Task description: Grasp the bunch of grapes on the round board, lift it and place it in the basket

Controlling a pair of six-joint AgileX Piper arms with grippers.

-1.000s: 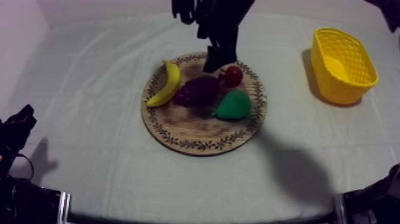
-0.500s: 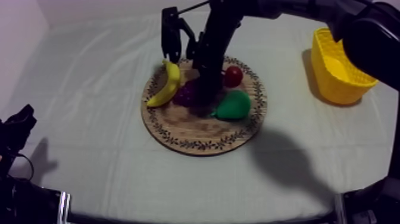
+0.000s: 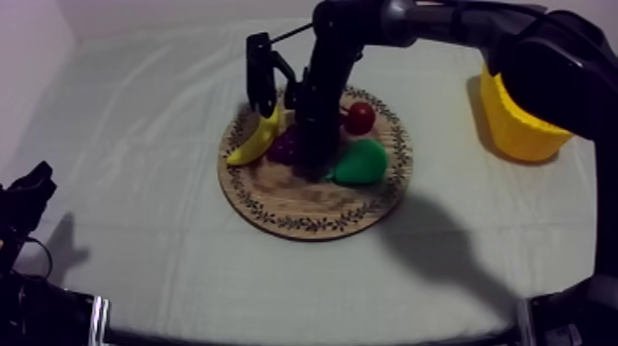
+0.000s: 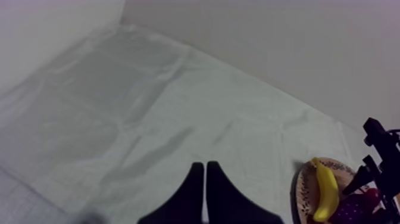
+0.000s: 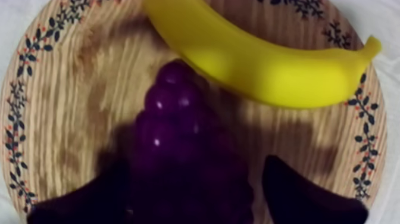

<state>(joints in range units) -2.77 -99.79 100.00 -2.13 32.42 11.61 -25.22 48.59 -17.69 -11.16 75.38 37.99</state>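
Observation:
The purple bunch of grapes lies on the round wooden board, just beside the yellow banana. My right gripper is open and low over the bunch, one black finger on each side; bare wood shows between the grapes and one finger. In the top view my right gripper comes down from the upper right and hides most of the grapes. The yellow basket stands at the far right, partly behind that arm. My left gripper is shut on nothing, over bare cloth.
On the board a small red fruit and a green pear sit just right of the gripper, and the banana lies to its left. My left gripper rests at the table's left edge.
My right arm has come down from high above onto the grapes, which it now covers in the top view. The fruit and my left arm have not moved.

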